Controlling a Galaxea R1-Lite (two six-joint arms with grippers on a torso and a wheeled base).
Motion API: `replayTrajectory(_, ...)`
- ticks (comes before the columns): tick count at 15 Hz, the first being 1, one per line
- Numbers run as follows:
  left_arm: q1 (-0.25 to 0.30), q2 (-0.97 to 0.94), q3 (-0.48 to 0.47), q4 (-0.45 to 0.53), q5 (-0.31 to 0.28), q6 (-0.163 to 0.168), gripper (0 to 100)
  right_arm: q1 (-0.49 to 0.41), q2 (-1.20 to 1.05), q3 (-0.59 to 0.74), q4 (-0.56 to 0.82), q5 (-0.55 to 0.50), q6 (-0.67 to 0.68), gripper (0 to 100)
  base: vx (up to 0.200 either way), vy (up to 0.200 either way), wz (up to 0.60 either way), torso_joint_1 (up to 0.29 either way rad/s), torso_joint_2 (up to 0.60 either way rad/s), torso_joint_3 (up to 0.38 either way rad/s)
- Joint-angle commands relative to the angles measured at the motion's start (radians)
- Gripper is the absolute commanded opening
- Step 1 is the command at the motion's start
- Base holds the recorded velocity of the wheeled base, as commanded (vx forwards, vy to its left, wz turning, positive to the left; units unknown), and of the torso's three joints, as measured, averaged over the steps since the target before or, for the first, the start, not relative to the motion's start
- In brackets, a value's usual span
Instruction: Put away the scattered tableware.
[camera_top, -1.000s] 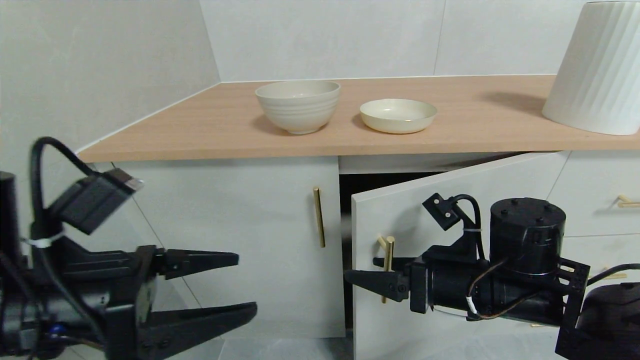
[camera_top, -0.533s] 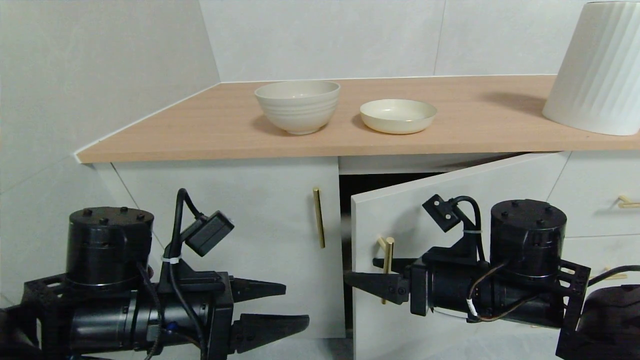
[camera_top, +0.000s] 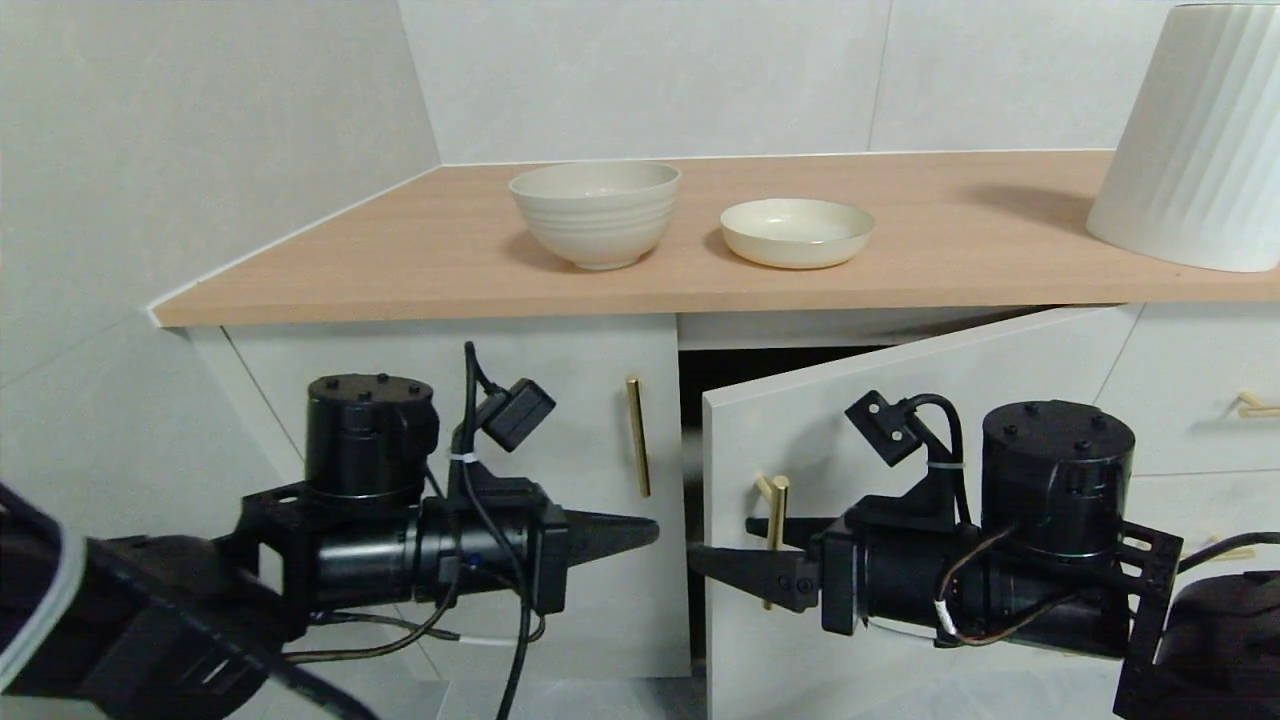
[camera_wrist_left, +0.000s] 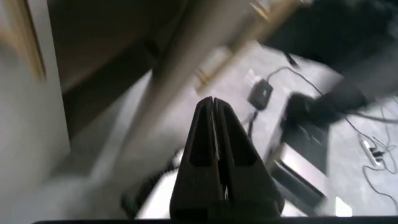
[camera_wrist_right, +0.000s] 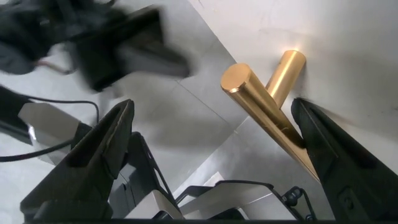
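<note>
Tiled corner, a wooden counter (camera_top: 450, 270) over white cabinets; one door (camera_top: 900, 400) ajar, nothing put away yet.
The right gripper (camera_top: 735, 545) stands spread, the door's brass handle (camera_top: 776, 520) between its jaws and not clamped as far as I can tell; the left gripper (camera_top: 640, 532) has its jaws pressed together, empty, its tip near the right one's and pointing at the dark gap beside the door; the bowl (camera_top: 596, 213) and dish (camera_top: 797, 231) sit on the counter well above both sets of jaws; I judge the task barely begun: the door is part open; left are swinging it wider and carrying both pieces inside.
</note>
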Motion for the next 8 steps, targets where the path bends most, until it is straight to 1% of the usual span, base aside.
replayTrajectory(1, -0.035, 0.207, -0.052, -0.155, 0.014, -0.004, 0, 0.000, 0.002, 0.005, 0.001, -0.001, -0.003, 100, 0.000, 0.000, 0.00, 0.000, 0.00, 0.000)
replayTrajectory(2, -0.044, 0.235, -0.046, -0.221, 0.040, -0.008, 0, 0.000, 0.002, 0.005, 0.001, -0.001, -0.012, 100, 0.000, 0.000, 0.00, 0.000, 0.00, 0.000)
replayTrajectory(3, -0.047, 0.250, -0.042, -0.261, 0.058, -0.008, 0, 0.000, 0.002, 0.008, 0.001, -0.001, -0.023, 100, 0.000, 0.000, 0.00, 0.000, 0.00, 0.000)
replayTrajectory(4, -0.049, 0.253, -0.042, -0.266, 0.060, -0.008, 0, 0.000, 0.002, 0.009, 0.001, -0.001, -0.027, 100, 0.000, 0.000, 0.00, 0.000, 0.00, 0.000)
replayTrajectory(5, -0.064, 0.255, -0.048, -0.273, 0.075, -0.008, 0, 0.000, -0.009, 0.017, 0.001, -0.001, -0.044, 100, 0.000, 0.000, 0.00, 0.000, 0.00, 0.000)
replayTrajectory(7, -0.082, 0.248, -0.049, -0.278, 0.078, -0.008, 0, 0.000, -0.012, 0.020, 0.001, -0.001, -0.046, 100, 0.000, 0.000, 0.00, 0.000, 0.00, 0.000)
replayTrajectory(8, -0.101, 0.256, -0.063, -0.318, 0.080, -0.008, 0, 0.000, -0.015, 0.026, 0.001, 0.001, -0.046, 100, 0.000, 0.000, 0.00, 0.000, 0.00, 0.000)
